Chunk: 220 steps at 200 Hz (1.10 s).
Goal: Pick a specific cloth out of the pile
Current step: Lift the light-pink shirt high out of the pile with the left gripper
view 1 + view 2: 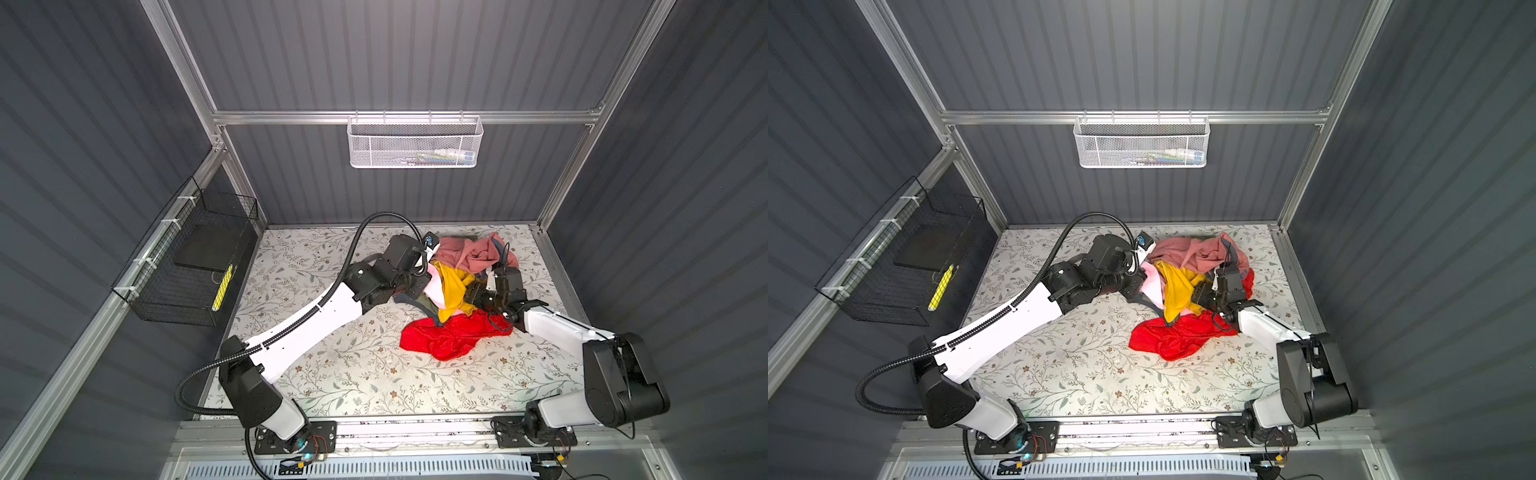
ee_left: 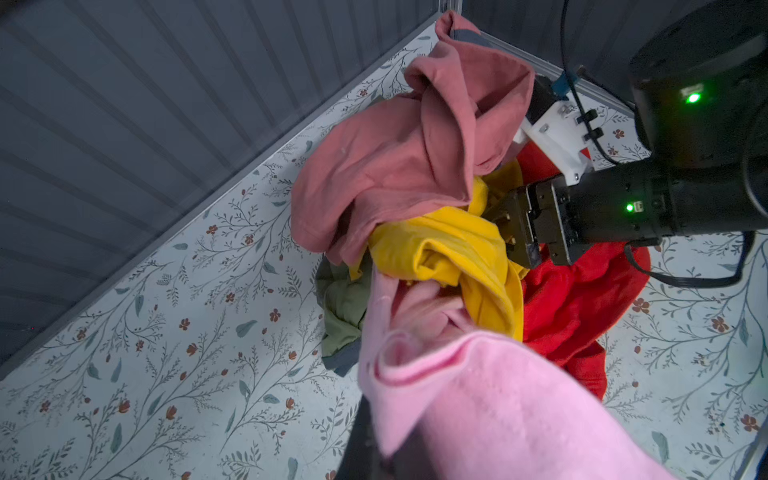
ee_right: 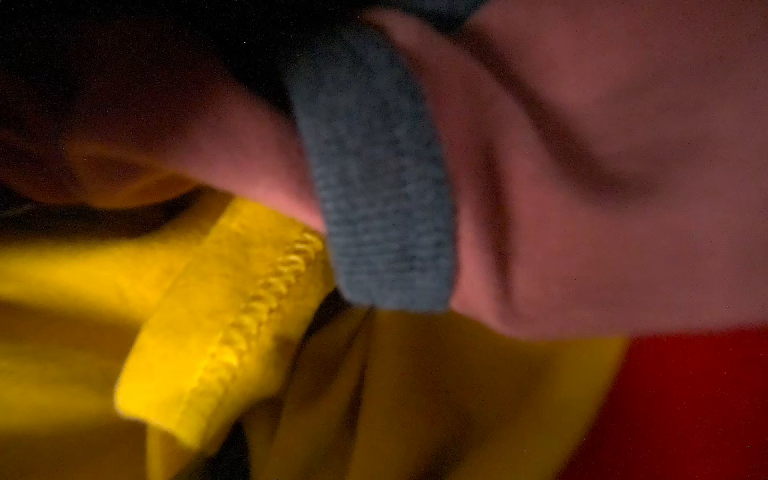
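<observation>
In a top view the left tool (image 1: 429, 277), closed tight, is gripping the pink cloth (image 1: 436, 289) at the pile's (image 1: 469, 254) left edge; in the left wrist view the right tool (image 2: 513, 226) is pressing into yellow fabric (image 2: 440, 249), its opening impossible to tell; the right wrist view is showing that fabric close and blurred.

Both top views bright at the table (image 1: 353, 374), edges bowed; right wrist view dim (badly blurred).
</observation>
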Available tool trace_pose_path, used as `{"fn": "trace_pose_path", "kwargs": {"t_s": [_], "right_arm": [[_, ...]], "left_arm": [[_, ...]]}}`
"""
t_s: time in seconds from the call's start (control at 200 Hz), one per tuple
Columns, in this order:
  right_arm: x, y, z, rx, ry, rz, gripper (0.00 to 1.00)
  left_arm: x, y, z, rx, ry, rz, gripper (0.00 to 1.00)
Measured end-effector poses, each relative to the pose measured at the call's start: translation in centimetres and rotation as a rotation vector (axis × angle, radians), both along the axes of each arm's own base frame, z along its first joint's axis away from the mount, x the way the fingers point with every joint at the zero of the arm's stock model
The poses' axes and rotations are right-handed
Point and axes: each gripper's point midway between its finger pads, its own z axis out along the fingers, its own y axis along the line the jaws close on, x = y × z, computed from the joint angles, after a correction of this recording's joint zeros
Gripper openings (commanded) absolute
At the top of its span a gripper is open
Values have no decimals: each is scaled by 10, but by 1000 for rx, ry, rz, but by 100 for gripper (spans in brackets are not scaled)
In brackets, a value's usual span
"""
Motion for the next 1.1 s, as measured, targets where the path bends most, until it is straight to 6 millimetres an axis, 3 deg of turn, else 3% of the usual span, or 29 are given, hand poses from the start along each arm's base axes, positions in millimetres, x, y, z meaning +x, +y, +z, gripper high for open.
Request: {"fn": "trace_pose_path", "kwargs": {"t_s": [0.22,0.475,0.61,0.78,0.895,1.1], "right_arm": [[3,-5,-2,2,-9,-13,76],[4,-9,-2,6,-17,-25,78],[5,-13,-5,-2,-11,-36,78],[6,-17,-10,-15,1,-52,78],[6,-20,-14,-22,11,-62,79],[4,-21,-16,-30,19,-65,80]], "left_arm": [[11,10,30,22,-74,17,0],[49,15,83,-58,-154,33,0],[76,4,104,-112,-181,15,0],[103,-28,130,-181,-234,-53,0],[110,-43,143,-217,-272,-97,0],[113,-48,160,-245,-341,-116,0]]}}
